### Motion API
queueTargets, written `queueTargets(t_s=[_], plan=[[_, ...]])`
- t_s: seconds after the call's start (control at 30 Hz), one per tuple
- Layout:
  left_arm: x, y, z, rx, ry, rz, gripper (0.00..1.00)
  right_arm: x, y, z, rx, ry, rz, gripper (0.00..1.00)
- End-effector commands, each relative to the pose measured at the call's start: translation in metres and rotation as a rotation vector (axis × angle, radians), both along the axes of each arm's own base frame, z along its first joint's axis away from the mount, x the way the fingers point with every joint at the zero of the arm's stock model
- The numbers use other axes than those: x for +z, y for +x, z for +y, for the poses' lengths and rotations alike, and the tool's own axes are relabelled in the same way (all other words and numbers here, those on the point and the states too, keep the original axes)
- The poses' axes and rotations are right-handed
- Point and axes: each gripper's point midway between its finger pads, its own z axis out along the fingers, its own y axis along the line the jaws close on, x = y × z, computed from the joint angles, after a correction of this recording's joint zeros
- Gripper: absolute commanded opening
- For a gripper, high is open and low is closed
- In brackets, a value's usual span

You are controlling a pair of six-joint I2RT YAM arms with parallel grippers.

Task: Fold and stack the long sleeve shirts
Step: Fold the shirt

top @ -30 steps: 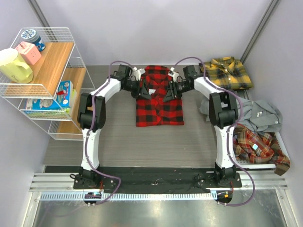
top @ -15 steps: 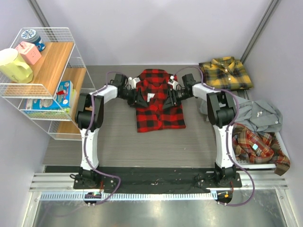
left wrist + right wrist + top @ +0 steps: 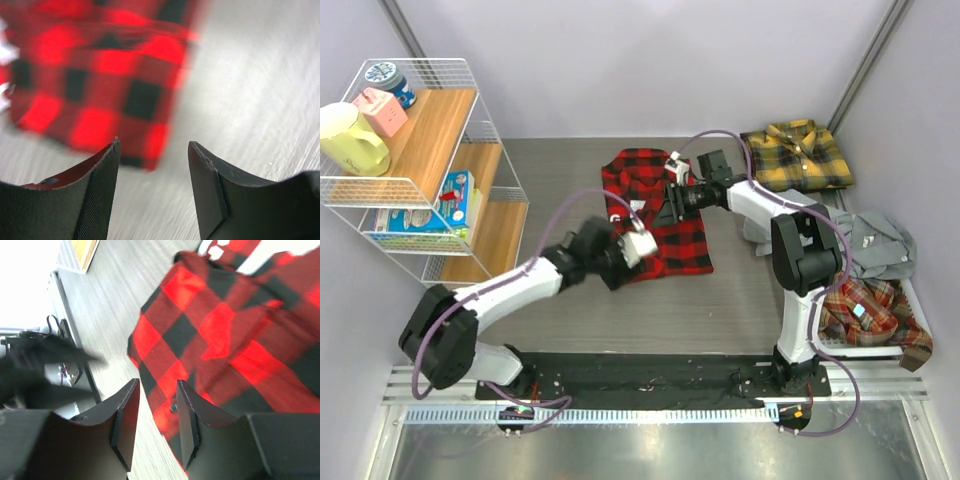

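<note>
Grey wood-grain worktop is carrying everything. Nearest, the left gripper is hovering low over it, jaws standing wide apart and gripping nothing, aiming at the near corner of the red-and-black check flannel shirt. That shirt is lying mid-worktop as a rough folded rectangle. Over its middle the right gripper is hanging with jaws parted by a narrow gap, nothing between them.

Further off, at the far right corner, the yellow-and-black plaid shirt is sitting folded. To the right, the grey shirt and the orange-brown plaid shirt are lying crumpled, unfolded.

Step looks like finishing the red shirt's fold. Next move is likely calling for pinching its near edge and either tidying it or carrying it onto the yellow one.

Left wrist view is blurring badly. The left arm is covering the shirt's near-left corner from above. White marks are showing, but no lettering is reading.
</note>
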Motion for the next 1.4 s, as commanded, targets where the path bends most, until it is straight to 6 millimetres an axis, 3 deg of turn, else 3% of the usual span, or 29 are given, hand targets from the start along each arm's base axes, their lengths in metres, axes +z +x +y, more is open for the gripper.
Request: queueTargets(t_s=[0.0, 0.07, 0.17, 0.27, 0.5, 0.63, 0.67, 0.77, 0.8, 0.9, 1.2, 1.37], plan=[[-0.009, 0.006, -0.022, -0.067, 0.164, -0.326, 0.57, -0.018, -0.004, 0.022, 0.043, 0.022, -0.007, 0.40], [-0.015, -0.003, -0.049, -0.125, 0.157, -0.382, 0.58, -0.037, -0.002, 0.021, 0.044, 0.005, 0.013, 0.37], [-0.036, -0.012, -0.070, -0.179, 0.190, -0.440, 0.58, -0.063, -0.001, 0.021, 0.050, -0.016, 0.048, 0.36], [-0.060, -0.014, -0.072, -0.187, 0.274, -0.475, 0.58, -0.079, -0.004, 0.019, 0.049, -0.034, 0.071, 0.36], [-0.085, 0.006, -0.064, -0.176, 0.415, -0.568, 0.53, -0.102, -0.022, 0.013, 0.053, -0.056, 0.136, 0.35], [-0.090, 0.000, -0.060, -0.206, 0.440, -0.533, 0.29, -0.110, -0.026, 0.009, 0.046, -0.071, 0.152, 0.34], [-0.090, -0.002, -0.059, -0.211, 0.442, -0.527, 0.16, -0.109, -0.026, 0.009, 0.045, -0.071, 0.153, 0.34], [-0.082, -0.008, -0.056, -0.219, 0.432, -0.499, 0.00, -0.111, -0.026, 0.009, 0.035, -0.076, 0.153, 0.34], [-0.082, -0.012, -0.056, -0.231, 0.422, -0.477, 0.00, -0.112, -0.026, 0.009, 0.034, -0.076, 0.158, 0.35], [-0.070, -0.025, -0.053, -0.239, 0.388, -0.418, 0.00, -0.105, -0.024, 0.011, 0.024, -0.063, 0.167, 0.35], [-0.033, -0.069, -0.038, -0.246, 0.308, -0.208, 0.00, -0.022, -0.003, 0.018, 0.033, -0.001, 0.025, 0.52], [-0.010, -0.085, -0.036, -0.255, 0.282, -0.122, 0.00, -0.007, 0.022, 0.001, 0.019, -0.022, -0.038, 0.56]])
